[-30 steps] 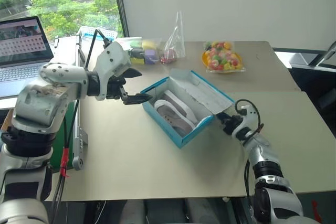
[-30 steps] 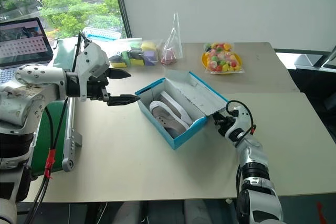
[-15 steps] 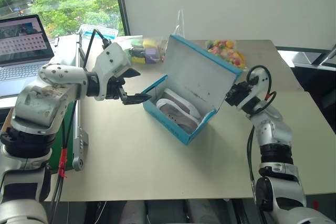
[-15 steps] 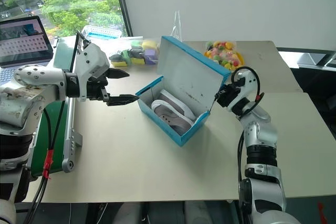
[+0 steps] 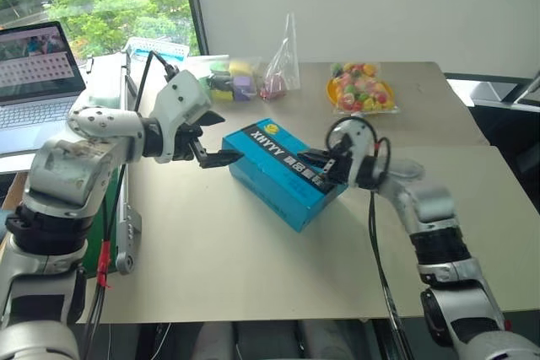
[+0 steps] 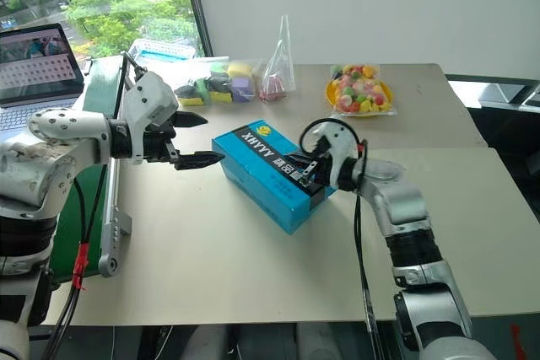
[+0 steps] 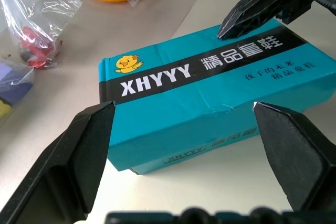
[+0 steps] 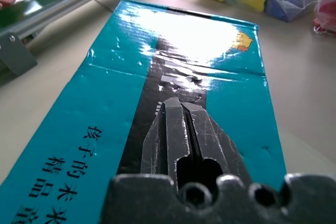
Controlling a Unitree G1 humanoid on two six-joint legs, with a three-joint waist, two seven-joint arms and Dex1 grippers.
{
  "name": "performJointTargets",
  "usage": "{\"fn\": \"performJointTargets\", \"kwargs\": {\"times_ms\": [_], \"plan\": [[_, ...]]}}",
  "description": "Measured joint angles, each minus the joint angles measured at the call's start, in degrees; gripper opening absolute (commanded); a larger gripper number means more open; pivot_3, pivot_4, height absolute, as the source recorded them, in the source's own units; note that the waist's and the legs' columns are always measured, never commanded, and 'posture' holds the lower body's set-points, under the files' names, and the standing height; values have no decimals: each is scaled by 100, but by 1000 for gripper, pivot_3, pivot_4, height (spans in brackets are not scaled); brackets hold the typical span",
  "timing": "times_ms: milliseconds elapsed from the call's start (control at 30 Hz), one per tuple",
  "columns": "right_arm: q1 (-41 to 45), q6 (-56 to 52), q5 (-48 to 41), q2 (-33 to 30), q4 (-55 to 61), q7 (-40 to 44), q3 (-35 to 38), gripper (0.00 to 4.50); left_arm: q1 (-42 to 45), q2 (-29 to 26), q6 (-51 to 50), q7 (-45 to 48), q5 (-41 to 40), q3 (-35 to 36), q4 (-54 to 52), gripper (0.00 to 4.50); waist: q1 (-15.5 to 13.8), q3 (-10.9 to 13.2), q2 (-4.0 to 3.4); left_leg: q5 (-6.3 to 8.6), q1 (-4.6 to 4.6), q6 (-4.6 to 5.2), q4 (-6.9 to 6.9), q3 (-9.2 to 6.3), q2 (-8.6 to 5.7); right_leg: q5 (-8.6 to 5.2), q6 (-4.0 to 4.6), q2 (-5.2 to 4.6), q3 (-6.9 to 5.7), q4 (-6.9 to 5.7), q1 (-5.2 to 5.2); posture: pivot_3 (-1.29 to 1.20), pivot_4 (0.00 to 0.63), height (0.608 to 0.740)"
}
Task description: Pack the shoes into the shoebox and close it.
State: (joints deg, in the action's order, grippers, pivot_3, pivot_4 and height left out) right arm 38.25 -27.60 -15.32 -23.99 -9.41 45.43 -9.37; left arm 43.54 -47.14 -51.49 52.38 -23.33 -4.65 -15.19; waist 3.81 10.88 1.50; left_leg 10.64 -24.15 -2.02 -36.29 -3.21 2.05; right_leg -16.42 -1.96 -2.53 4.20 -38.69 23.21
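The shoebox (image 5: 283, 170) lies on the beige table (image 5: 219, 267) with its lid down flat, the black band of lettering and the small yellow logo (image 7: 127, 64) facing up. The shoes are hidden inside, so I can't see how they lie.

The right gripper (image 5: 314, 160) has its two black fingers pressed together with no gap, and nothing is held between them. Their tips rest on the lid's black band about halfway along the box; the lid stretches out ahead of the fingertips toward the logo end.

The left gripper (image 5: 213, 139) has its fingers spread wide and empty. The logo end of the box sits just beyond its fingertips; the lower finger (image 5: 222, 158) is right by the box's corner, though I can't tell whether it touches.

Past the box, well beyond both grippers, sit a plate of colourful sweets (image 5: 358, 93), a clear bag (image 5: 279, 69) and bagged blocks (image 5: 226, 80).
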Motion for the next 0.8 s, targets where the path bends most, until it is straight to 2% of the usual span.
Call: {"fn": "performJointTargets", "kwargs": {"times_ms": [233,467,533,667,800], "plan": [[163,447,895,41,-163,3,-735,65,-121,-5,-15,-73,-61,9,-90,4500,7,-1,1,0,8,0,-11,1,0,0,1,0,1,-15,-5,0,150,740],[227,717,1565,-99,-2,41,-1066,65,-297,-50,-12,-163,-84,28,-210,4500,2,-7,10,0,36,0,-11,2,0,-2,1,0,1,-16,-30,0,150,740],[216,487,1438,-114,163,120,-960,65,-427,-49,-14,-160,-154,57,-248,4500,-5,-7,10,0,31,0,-11,0,0,-1,1,0,1,-16,-27,0,150,740],[126,-464,582,-169,881,572,-474,65,-713,-58,-38,-45,-437,283,-510,4500,-13,-5,8,0,-4,0,-17,-3,0,-1,2,-1,0,-20,4,0,150,740],[48,-1507,-690,-1102,2348,1273,413,65,-1579,-378,-24,218,-655,371,-902,4500,-46,1,-1,1,-5,1,-8,-6,0,-2,1,-5,-7,-8,2,0,150,740]]}}
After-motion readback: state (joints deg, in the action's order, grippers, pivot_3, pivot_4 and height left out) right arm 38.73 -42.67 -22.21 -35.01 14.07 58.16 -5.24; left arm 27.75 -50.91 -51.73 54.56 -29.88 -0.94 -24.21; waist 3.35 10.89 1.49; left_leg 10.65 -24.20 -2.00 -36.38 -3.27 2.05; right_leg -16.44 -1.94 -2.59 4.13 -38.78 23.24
